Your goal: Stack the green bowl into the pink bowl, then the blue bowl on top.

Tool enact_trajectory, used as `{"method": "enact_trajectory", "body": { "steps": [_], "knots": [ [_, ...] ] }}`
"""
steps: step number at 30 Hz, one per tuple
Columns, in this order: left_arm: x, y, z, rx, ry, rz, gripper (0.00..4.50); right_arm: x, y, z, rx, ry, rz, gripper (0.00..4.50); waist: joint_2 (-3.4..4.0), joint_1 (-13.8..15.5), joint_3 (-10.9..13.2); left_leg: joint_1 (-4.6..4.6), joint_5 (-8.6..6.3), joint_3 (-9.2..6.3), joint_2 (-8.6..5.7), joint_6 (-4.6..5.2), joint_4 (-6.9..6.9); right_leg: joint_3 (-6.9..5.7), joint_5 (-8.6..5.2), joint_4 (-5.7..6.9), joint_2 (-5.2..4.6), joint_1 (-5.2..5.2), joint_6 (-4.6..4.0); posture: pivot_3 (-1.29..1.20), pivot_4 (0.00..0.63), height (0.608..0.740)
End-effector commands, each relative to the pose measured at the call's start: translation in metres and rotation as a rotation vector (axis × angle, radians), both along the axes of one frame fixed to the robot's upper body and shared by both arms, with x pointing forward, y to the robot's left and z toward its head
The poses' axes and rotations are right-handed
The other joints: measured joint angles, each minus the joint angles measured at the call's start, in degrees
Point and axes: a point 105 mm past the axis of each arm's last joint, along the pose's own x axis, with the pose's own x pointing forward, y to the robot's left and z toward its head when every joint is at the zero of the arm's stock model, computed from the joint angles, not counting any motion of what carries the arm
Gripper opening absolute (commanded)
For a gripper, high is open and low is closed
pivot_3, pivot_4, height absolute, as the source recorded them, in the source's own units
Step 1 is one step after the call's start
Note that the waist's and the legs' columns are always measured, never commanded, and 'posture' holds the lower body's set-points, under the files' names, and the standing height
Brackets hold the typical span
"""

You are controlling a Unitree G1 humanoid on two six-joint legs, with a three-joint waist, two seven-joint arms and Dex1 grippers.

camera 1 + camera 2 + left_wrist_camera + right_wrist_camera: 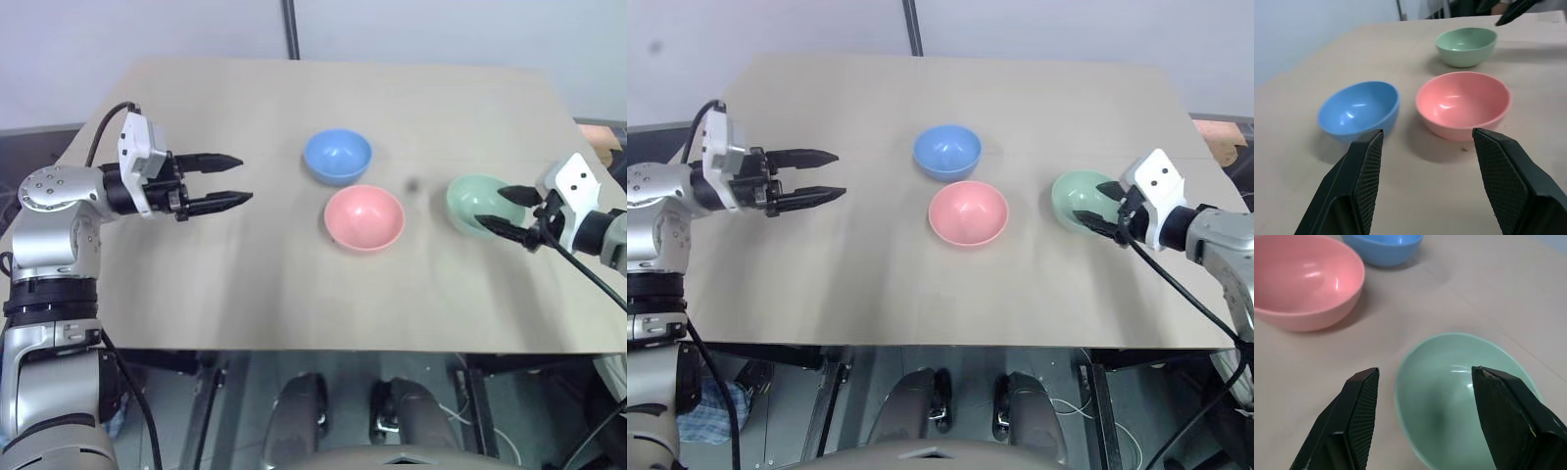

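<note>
Three small bowls stand on the tan table (274,294). The blue bowl (337,155) is farthest back, the pink bowl (364,217) sits just in front of it, and the green bowl (477,203) stands to their right. My right gripper (506,211) is open, its fingers straddling the green bowl's near right rim, one over the inside (1508,416) and one outside (1359,416); it grips nothing. My left gripper (235,179) hovers open over the table's left side, well apart from the bowls, pointing toward them.
The table's front edge (323,350) runs well before the bowls. A dark pole (290,29) rises behind the table's far edge. A small dark spot (412,183) in my left eye's view is a smudge on the lens.
</note>
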Motion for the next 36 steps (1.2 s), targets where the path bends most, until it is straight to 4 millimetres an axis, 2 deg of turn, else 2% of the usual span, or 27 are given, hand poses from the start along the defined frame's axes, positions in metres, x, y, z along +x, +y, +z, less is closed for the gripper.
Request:
{"method": "enact_trajectory", "body": {
  "steps": [1, 6, 9, 11, 16, 20, 22, 24, 25, 28, 32, 34, 36],
  "knots": [
    [-0.011, 0.004, 0.018, -0.014, -0.038, -0.022, 3.08, 0.002, 0.006, 0.008, -0.035, -0.005, 0.031, 3.31, 0.00, 0.0, 0.0, 0.00, 0.00, 0.00, 0.00, 0.00, 0.00, 0.00, 0.00, 0.00, 0.00, 0.00, 0.00, 0.00, 0.150, 0.740],
    [-0.016, 0.007, 0.018, -0.023, -0.007, -0.034, 3.08, 0.005, 0.016, 0.008, -0.024, 0.025, 0.072, 3.31, 0.00, 0.0, 0.0, -0.03, 0.00, 0.01, 0.00, 0.00, 0.00, 0.01, 0.00, 0.02, -0.01, -0.06, 0.00, 0.00, 0.150, 0.740],
    [-0.017, 0.008, 0.016, -0.017, 0.002, -0.035, 3.08, 0.005, 0.018, 0.001, -0.046, 0.063, 0.082, 3.31, 0.00, 0.0, 0.0, -0.03, 0.00, 0.02, 0.00, 0.00, 0.00, 0.01, 0.00, 0.02, -0.01, -0.06, 0.00, 0.00, 0.150, 0.740],
    [-0.018, 0.008, 0.014, -0.013, 0.007, -0.037, 3.08, 0.006, 0.016, -0.007, -0.074, 0.091, 0.071, 3.31, 0.00, 0.0, 0.0, -0.03, 0.00, 0.01, 0.00, 0.01, 0.00, 0.01, 0.00, 0.02, -0.01, -0.07, 0.00, 0.00, 0.150, 0.740],
    [-0.016, 0.006, 0.013, -0.026, 0.015, -0.055, 3.08, 0.021, 0.001, -0.046, -0.268, 0.182, -0.001, 3.31, 0.00, -0.1, 0.0, -0.06, 0.00, 0.07, 0.00, 0.01, 0.00, 0.05, 0.00, 0.08, -0.04, -0.14, 0.00, 0.00, 0.150, 0.740],
    [-0.017, 0.005, 0.013, -0.028, 0.021, -0.068, 3.08, 0.031, -0.006, -0.056, -0.359, 0.189, -0.027, 3.31, 0.01, -0.2, 0.0, -0.12, 0.00, 0.20, 0.00, 0.00, -0.01, 0.17, -0.01, 0.20, -0.04, -0.32, -0.01, 0.00, 0.150, 0.740],
    [-0.018, 0.005, 0.011, -0.019, 0.033, -0.077, 3.21, 0.035, -0.006, -0.056, -0.370, 0.179, -0.027, 2.78, 0.00, -0.3, 0.0, -0.11, 0.01, 0.24, 0.00, -0.01, 0.00, 0.22, 0.00, 0.22, -0.02, -0.34, -0.01, 0.00, 0.150, 0.740],
    [-0.019, 0.006, 0.009, -0.010, 0.039, -0.079, 3.21, 0.035, -0.002, -0.055, -0.374, 0.172, 0.004, 2.07, 0.00, -0.5, 0.0, -0.11, 0.01, 0.27, 0.00, -0.01, 0.00, 0.23, 0.00, 0.23, -0.03, -0.34, -0.01, 0.00, 0.150, 0.740],
    [-0.019, 0.006, 0.008, -0.010, 0.041, -0.081, 3.21, 0.035, -0.001, -0.054, -0.374, 0.169, 0.012, 1.50, 0.00, -0.5, 0.0, -0.11, 0.01, 0.27, 0.01, -0.01, 0.00, 0.23, 0.00, 0.22, -0.03, -0.34, -0.01, 0.00, 0.150, 0.740],
    [-0.020, 0.005, 0.008, -0.010, 0.040, -0.084, 3.21, 0.035, 0.002, -0.053, -0.382, 0.160, 0.029, 0.18, -0.02, -0.8, 0.0, -0.10, 0.01, 0.28, 0.01, -0.02, 0.00, 0.25, 0.00, 0.23, -0.03, -0.34, -0.01, 0.00, 0.150, 0.740],
    [-0.018, 0.004, 0.007, -0.018, 0.034, -0.080, 3.21, 0.035, 0.010, -0.049, -0.388, 0.134, 0.058, 0.07, -0.05, -0.9, 0.0, -0.12, 0.01, 0.26, 0.00, -0.02, 0.00, 0.23, 0.00, 0.22, -0.05, -0.34, -0.01, 0.00, 0.150, 0.740],
    [-0.016, 0.004, 0.006, -0.019, 0.027, -0.070, 3.21, 0.039, 0.020, -0.037, -0.415, 0.050, 0.090, 0.07, -0.05, -1.1, 0.0, -0.11, 0.01, 0.27, 0.00, -0.01, 0.00, 0.24, 0.00, 0.22, -0.05, -0.33, 0.00, 0.00, 0.150, 0.740],
    [-0.015, 0.004, 0.006, -0.023, 0.024, -0.061, 3.21, 0.040, 0.040, -0.020, -0.383, -0.016, 0.135, 0.07, -0.03, -1.4, 0.0, -0.10, 0.01, 0.27, 0.01, -0.02, 0.00, 0.24, 0.00, 0.23, -0.05, -0.34, -0.01, 0.00, 0.150, 0.740]
  ]
}}
